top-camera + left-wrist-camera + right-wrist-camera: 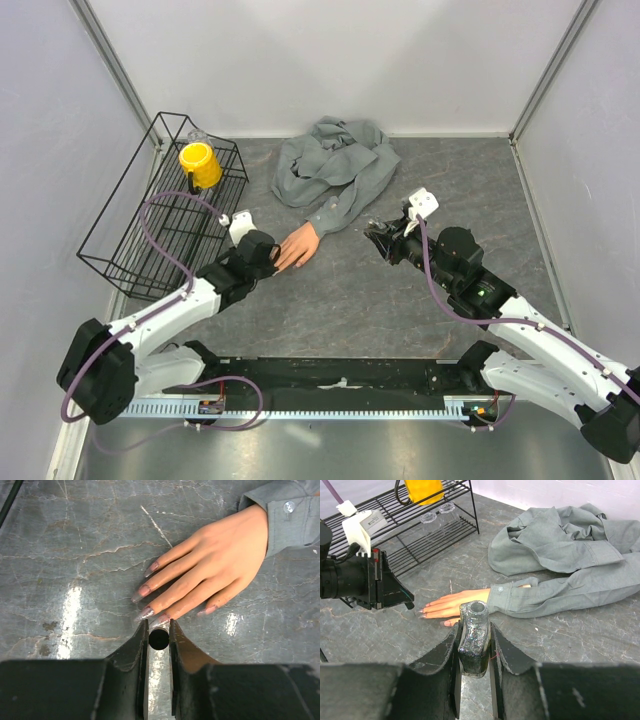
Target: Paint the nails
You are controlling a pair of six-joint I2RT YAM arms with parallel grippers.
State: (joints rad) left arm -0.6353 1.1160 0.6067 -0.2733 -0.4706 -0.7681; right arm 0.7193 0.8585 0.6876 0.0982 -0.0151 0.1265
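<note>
The left pincer (159, 624) is almost closed, its jaws pinching a small dark round thing (159, 639) seen end-on. Its tips sit just in front of the nails (145, 613), which are long, pointed and greyish-pink. They belong to the dummy hand (220, 565), which lies palm down on the worktop (75, 545). The right pincer (474, 630) is clamped on a bottle (472, 652) of dark, glittery glass, held upright with its neck uncapped.

The worktop is grey and marbled, closed in by pale walls. A crumpled grey shirt (335, 165) lies toward the back, one sleeve running down to the dummy hand's wrist. A black wire rack (120, 230) stands at the left and holds a yellow cup (200, 165).

The left arm reaches forward and inward to the fingertips. The right arm stretches inward too, its pincer well apart from the hand.
</note>
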